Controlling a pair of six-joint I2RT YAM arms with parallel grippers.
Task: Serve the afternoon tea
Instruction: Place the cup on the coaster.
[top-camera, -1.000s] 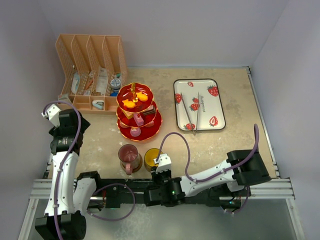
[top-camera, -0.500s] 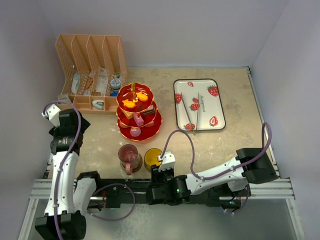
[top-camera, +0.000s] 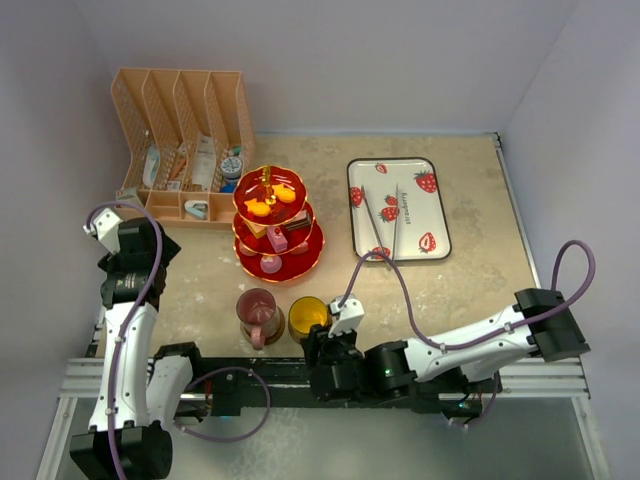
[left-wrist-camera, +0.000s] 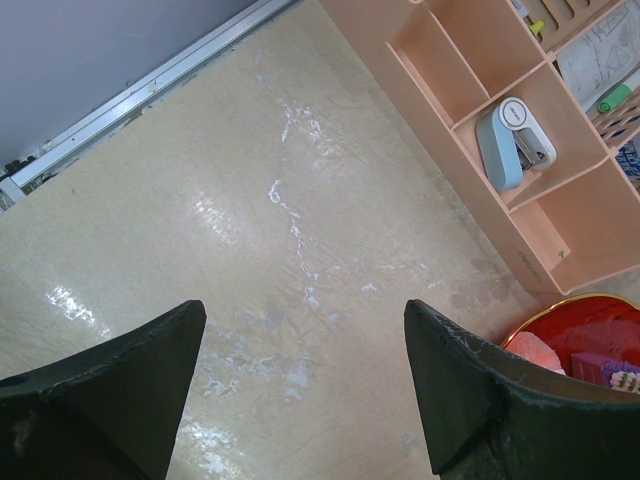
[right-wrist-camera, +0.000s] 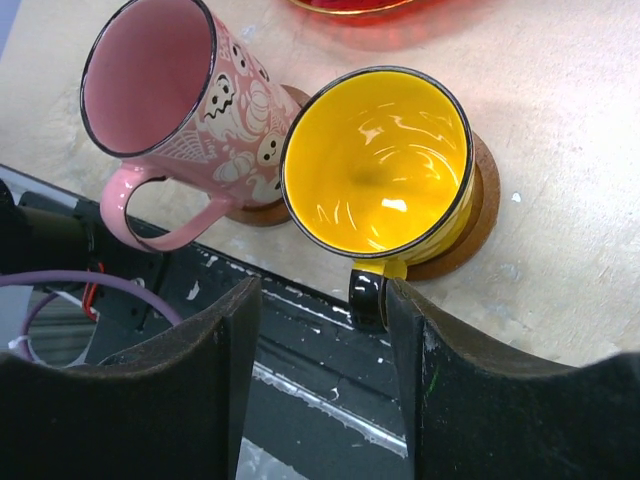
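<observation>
The red three-tier stand (top-camera: 278, 225) with gold rims holds small toy cakes at mid table; its rim shows in the left wrist view (left-wrist-camera: 590, 335). The pink mug (top-camera: 258, 315) and yellow mug (top-camera: 307, 315) stand on round wooden coasters near the front edge. In the right wrist view the yellow mug (right-wrist-camera: 375, 160) is upright and empty, with the pink mug (right-wrist-camera: 160, 90) to its left. My right gripper (right-wrist-camera: 322, 290) is open; the yellow mug's black handle (right-wrist-camera: 368, 290) sits just inside its right finger. My left gripper (left-wrist-camera: 300, 320) is open and empty over bare table, left of the stand.
A peach desk organizer (top-camera: 185, 120) with small items stands at the back left, and a blue-white item (left-wrist-camera: 513, 140) lies in its front compartment. A white strawberry-print tray (top-camera: 398, 208) with metal tongs (top-camera: 385, 225) lies at the back right. The metal rail (right-wrist-camera: 330, 380) runs below the mugs.
My right arm's elbow has swung out to the right and its gripper has shifted slightly right, rising away from the yellow mug. The left arm and the mugs have not moved.
</observation>
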